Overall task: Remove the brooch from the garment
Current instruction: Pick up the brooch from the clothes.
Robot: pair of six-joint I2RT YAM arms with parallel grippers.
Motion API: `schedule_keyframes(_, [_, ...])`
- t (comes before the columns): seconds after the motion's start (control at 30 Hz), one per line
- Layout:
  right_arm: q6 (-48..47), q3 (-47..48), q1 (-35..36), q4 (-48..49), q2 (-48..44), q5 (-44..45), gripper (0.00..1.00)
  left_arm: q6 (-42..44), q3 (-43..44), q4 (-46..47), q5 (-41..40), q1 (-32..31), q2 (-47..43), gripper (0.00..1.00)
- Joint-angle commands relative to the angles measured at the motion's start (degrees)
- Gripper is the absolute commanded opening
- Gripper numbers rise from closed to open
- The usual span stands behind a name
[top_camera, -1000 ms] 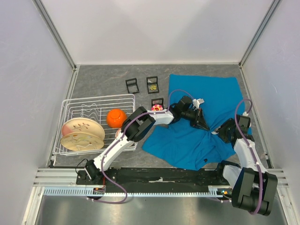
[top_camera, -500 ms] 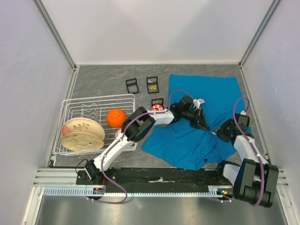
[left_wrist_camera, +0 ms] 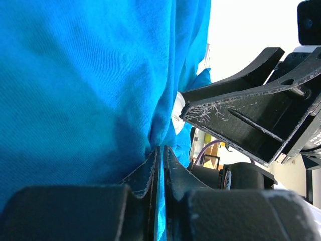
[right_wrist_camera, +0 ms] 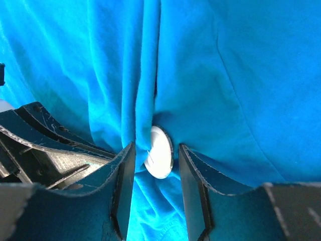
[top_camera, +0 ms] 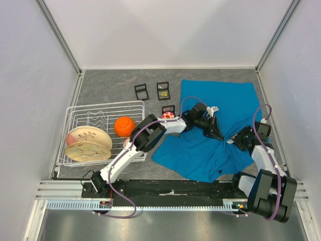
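Observation:
The garment [top_camera: 220, 105], a teal-blue T-shirt, lies bunched on the right half of the table. My left gripper [top_camera: 218, 134] is shut on a raised fold of its cloth [left_wrist_camera: 161, 150], which shows as a thin blue strip between the closed jaws. The brooch [right_wrist_camera: 159, 153], a white round disc, sits edge-on in the cloth beside that fold, and its edge also shows in the left wrist view [left_wrist_camera: 176, 113]. My right gripper [right_wrist_camera: 156, 148] is open, with one finger on each side of the brooch. The left finger [right_wrist_camera: 123, 175] presses cloth and the right finger [right_wrist_camera: 193, 181] stands apart.
A white wire dish rack [top_camera: 75, 113] at the left holds a flowered plate [top_camera: 88, 143] and an orange bowl [top_camera: 124, 126]. Three small black boxes [top_camera: 141, 91] [top_camera: 163, 90] [top_camera: 168, 110] stand behind the left arm. White walls enclose the table.
The right gripper's jaws narrowed around the brooch, and the right arm shifted slightly. The left gripper keeps its hold on the fold.

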Motion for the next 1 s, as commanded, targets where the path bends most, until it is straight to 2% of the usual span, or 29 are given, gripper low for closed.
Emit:
schedule_keyframes(0.0, [-0.21, -0.46, -0.49, 3.25, 1.03, -3.27, 0.47, 1.70, 1.10, 0.14, 1.08, -0.40, 0.20, 0.10])
schedule_keyframes(0.1, [-0.82, -0.81, -0.66, 3.52, 2.00, -4.42, 0.46, 1.70, 1.10, 0.05, 1.08, -0.31, 0.20, 0.10])
schedule_keyframes(0.33, [-1.44, -1.08, -1.19, 4.04, 1.91, -4.33, 0.36, 1.88, 1.28, -0.04, 1.17, -0.40, 0.20, 0.10])
schedule_keyframes(0.57, [-2.05, -0.99, -1.45, 4.31, 2.27, -4.51, 0.33, 1.96, 1.37, -0.12, 1.26, -0.40, 0.20, 0.10])
schedule_keyframes(0.8, [-1.88, -1.43, -1.45, 5.19, 2.88, -5.03, 0.20, 2.05, 1.46, -0.12, 1.26, -0.31, 0.20, 0.10])
schedule_keyframes(0.97, [-1.70, -1.87, -1.54, 6.07, 3.85, -5.82, 0.17, 2.23, 1.54, -0.21, 1.43, -0.31, 0.29, 0.10])
